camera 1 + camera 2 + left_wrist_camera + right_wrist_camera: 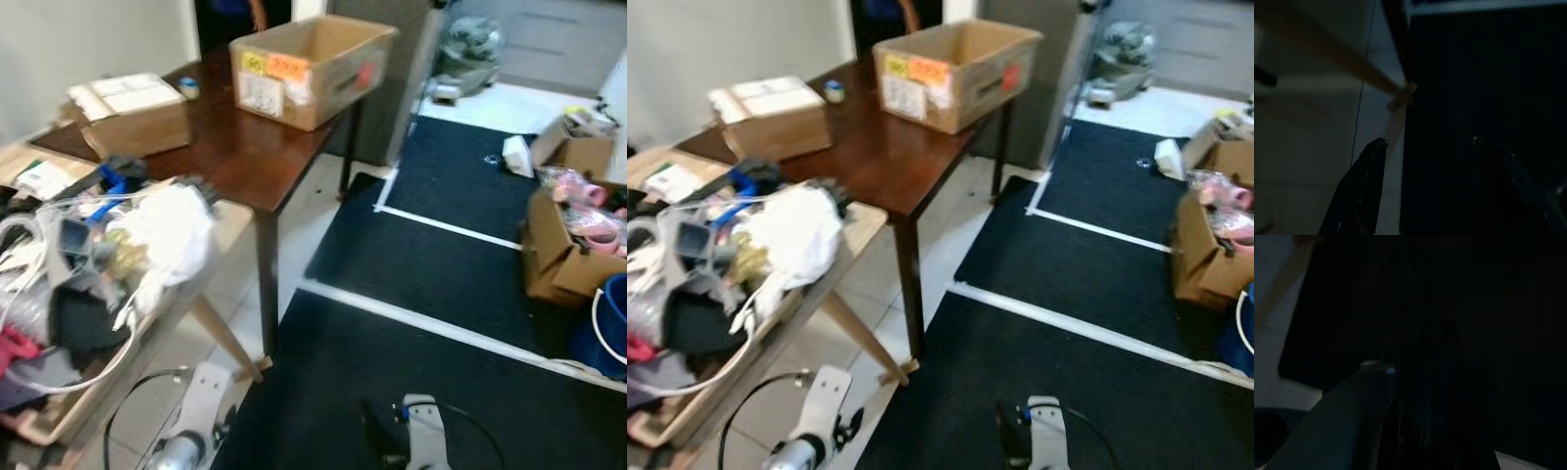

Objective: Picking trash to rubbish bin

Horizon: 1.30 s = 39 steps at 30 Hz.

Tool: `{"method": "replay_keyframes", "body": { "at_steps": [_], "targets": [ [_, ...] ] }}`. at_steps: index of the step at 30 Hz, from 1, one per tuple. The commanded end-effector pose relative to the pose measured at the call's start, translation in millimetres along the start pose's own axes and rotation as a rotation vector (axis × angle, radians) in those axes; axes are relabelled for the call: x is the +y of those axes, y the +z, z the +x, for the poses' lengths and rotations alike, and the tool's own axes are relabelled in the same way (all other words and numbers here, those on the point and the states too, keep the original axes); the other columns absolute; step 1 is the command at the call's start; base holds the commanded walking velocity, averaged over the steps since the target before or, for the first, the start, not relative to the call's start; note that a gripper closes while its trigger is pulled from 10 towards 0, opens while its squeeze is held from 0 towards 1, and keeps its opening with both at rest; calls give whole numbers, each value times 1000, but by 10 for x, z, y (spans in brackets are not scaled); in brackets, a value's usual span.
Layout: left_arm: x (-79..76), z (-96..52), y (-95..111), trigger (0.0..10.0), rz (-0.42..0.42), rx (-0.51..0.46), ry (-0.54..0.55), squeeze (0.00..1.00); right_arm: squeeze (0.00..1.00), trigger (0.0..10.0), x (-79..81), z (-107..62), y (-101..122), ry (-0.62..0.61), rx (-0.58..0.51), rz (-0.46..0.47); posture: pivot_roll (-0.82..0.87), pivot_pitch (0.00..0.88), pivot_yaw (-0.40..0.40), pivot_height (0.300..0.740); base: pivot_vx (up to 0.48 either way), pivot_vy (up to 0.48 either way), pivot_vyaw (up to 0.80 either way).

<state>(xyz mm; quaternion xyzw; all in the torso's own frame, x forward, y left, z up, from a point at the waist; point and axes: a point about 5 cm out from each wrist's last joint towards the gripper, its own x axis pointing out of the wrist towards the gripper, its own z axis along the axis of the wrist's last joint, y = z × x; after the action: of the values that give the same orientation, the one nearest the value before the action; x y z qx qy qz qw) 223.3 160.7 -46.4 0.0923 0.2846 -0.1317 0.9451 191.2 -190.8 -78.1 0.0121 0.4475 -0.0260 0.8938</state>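
Left eye view: dark wooden table (pixel 257 157) beside black carpet (pixel 431 264).

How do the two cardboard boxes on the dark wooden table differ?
The large box is open-topped, with yellow and orange stickers on its side, near the table's far end. The small box is closed, lower, with white paper on top, and nearer the wall. Both are brown cardboard on the dark table.

A: What do the arms look like?
B: Pale grey, both; the left arm (pixel 196 416) carries a looping black cable.
A: And the right arm (pixel 423 436)?
B: Pale grey, blue spot, black housing beside it, thin black cable.
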Motion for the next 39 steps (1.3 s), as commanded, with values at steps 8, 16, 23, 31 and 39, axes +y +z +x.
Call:
{"method": "replay_keyframes", "body": {
  "at_steps": [8,16,23,31,39],
  "targets": [
    [9,-33,-52,10000,7,3,-5,0,0,10000,22,4,14,3,-7,6,-13,65,0,740,0,0,-800],
    [13,-36,-53,10000,11,1,-7,0,0,10000,29,4,14,4,-7,6,-12,65,0,740,0,0,-800],
    [12,-42,-90,10000,17,26,-11,0,0,10000,30,1,-12,2,1,7,-13,65,2,740,0,0,-800],
    [27,-69,-181,10000,-20,64,-9,0,0,10000,21,-5,-68,-2,32,-12,-14,65,2,740,0,0,-800],
    [43,-73,-151,10000,-52,28,2,0,0,10000,3,-8,-81,-6,39,-22,-18,54,1,740,0,0,-800]
  ]
}}
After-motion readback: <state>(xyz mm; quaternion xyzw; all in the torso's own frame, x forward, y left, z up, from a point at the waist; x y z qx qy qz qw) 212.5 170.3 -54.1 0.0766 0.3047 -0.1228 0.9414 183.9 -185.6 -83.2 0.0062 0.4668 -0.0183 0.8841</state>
